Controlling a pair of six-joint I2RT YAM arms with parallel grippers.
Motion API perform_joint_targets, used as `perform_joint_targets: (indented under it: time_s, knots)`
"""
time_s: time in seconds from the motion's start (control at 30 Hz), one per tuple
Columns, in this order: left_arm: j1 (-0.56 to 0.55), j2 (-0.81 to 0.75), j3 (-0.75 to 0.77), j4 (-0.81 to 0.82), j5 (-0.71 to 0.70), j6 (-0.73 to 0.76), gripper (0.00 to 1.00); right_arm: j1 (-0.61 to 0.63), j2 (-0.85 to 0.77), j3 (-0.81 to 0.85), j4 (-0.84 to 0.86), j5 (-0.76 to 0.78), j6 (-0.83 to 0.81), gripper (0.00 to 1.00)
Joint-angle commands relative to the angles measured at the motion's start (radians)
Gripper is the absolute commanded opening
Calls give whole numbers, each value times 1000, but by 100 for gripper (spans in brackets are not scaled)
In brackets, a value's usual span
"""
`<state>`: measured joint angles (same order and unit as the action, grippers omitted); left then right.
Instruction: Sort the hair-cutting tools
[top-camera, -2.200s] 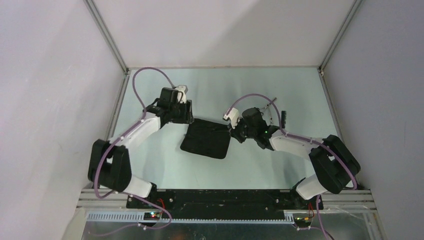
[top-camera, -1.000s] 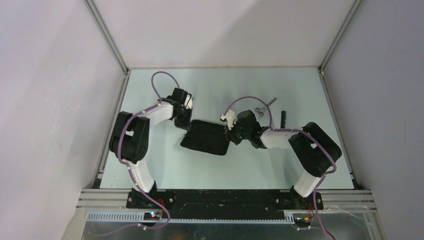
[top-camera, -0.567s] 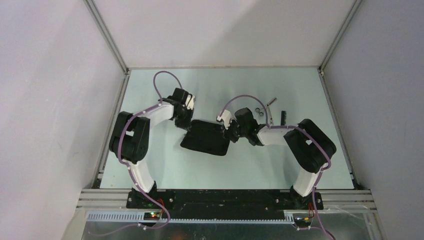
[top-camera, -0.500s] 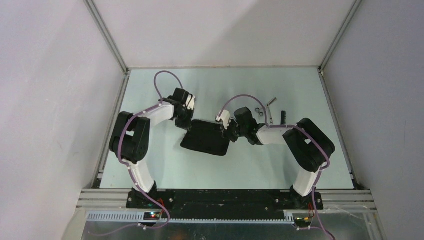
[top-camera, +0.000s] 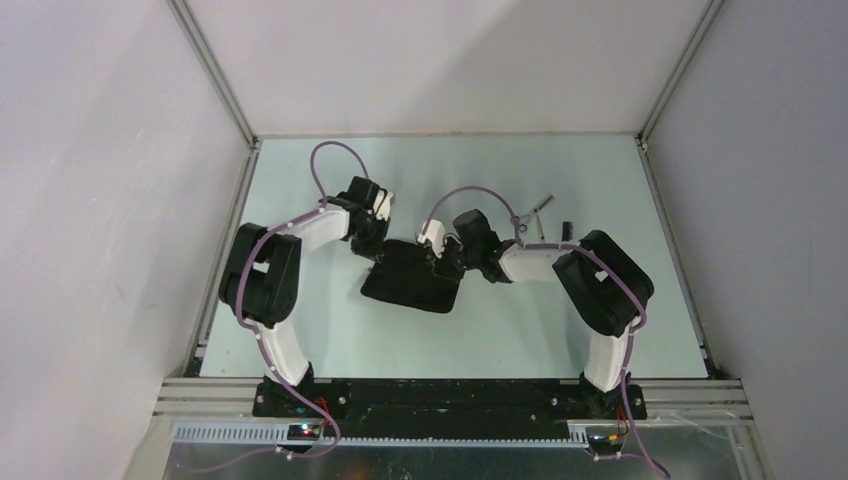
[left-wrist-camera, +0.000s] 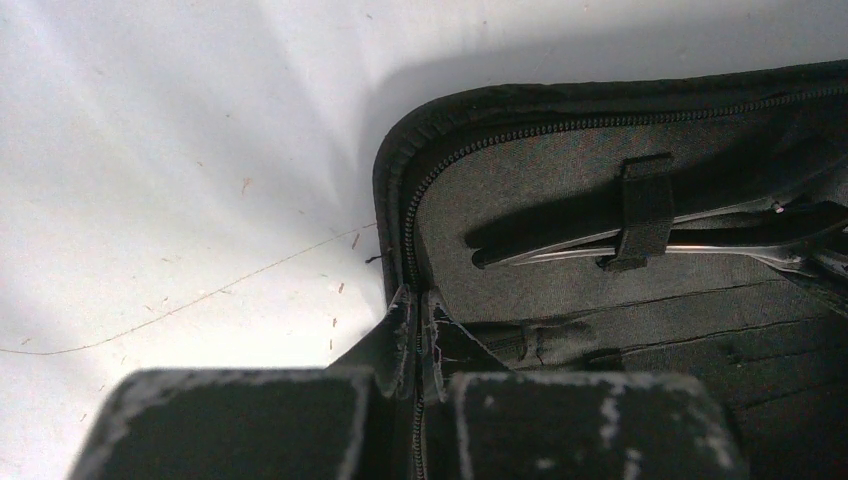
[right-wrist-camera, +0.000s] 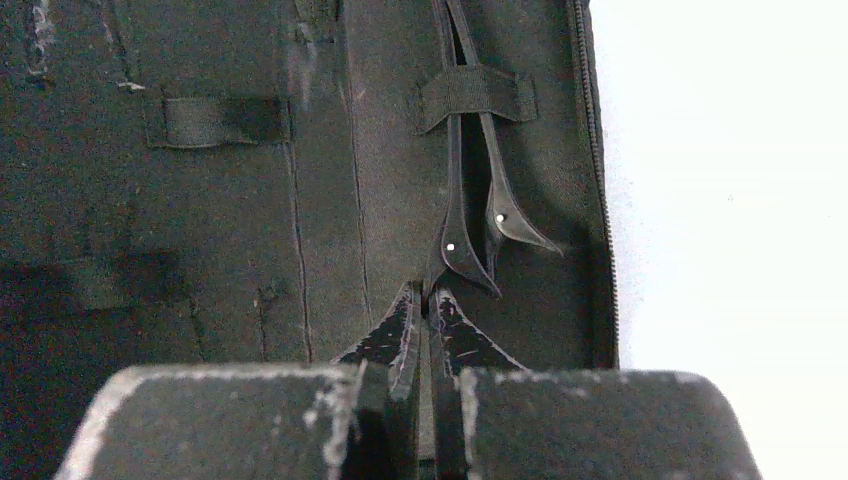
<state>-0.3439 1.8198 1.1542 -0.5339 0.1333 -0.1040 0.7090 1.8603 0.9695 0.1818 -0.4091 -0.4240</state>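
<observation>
Black fabric zip case (top-camera: 405, 290) lies open mid-desk between your arms. Your left fingers (left-wrist-camera: 388, 348) are clenched together at its zippered rim, near a silver metal tool (left-wrist-camera: 720, 243) under a strap (left-wrist-camera: 645, 210). Your right fingers (right-wrist-camera: 395, 335) are clenched too, with their tips touching the thin black clips (right-wrist-camera: 455, 250) strapped inside. Silver ring-handled scissors (top-camera: 530, 209) and a black straight comb (top-camera: 563, 230) lie on the desk (top-camera: 320, 330) beyond your right arm.

Black zip case (top-camera: 412, 280), lying open and slightly askew at the middle of the pale green table (top-camera: 500, 330), enclosed by white walls (top-camera: 100, 150) with metal corner rails (top-camera: 215, 75). Its grey fabric lining carries stitched elastic loops (right-wrist-camera: 225, 120), and a zip track (left-wrist-camera: 410, 215) runs round its rounded corner. A thin thread (left-wrist-camera: 200, 300) and small specks lie on the table just beside that corner
</observation>
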Motion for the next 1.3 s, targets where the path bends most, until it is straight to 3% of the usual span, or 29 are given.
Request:
perform_joint_targets:
  time_s: [0.0, 0.5, 0.73, 1.03, 1.27]
  knots:
    - [-32, -13, 19, -12, 65, -2, 0, 27, 48, 41, -32, -25, -19, 4]
    - [-38, -21, 19, -19, 54, -10, 0, 38, 79, 113, -98, 10, -32, 13]
    - [-39, -20, 22, -34, 22, -10, 0, 35, 33, 113, -173, 26, -18, 32]
    - [-53, -26, 7, -41, 7, -10, 0, -4, -160, 96, -324, 111, 137, 53]
    - [-72, -63, -43, -24, 4, -36, 0, -38, -393, 38, -379, 260, 307, 57]
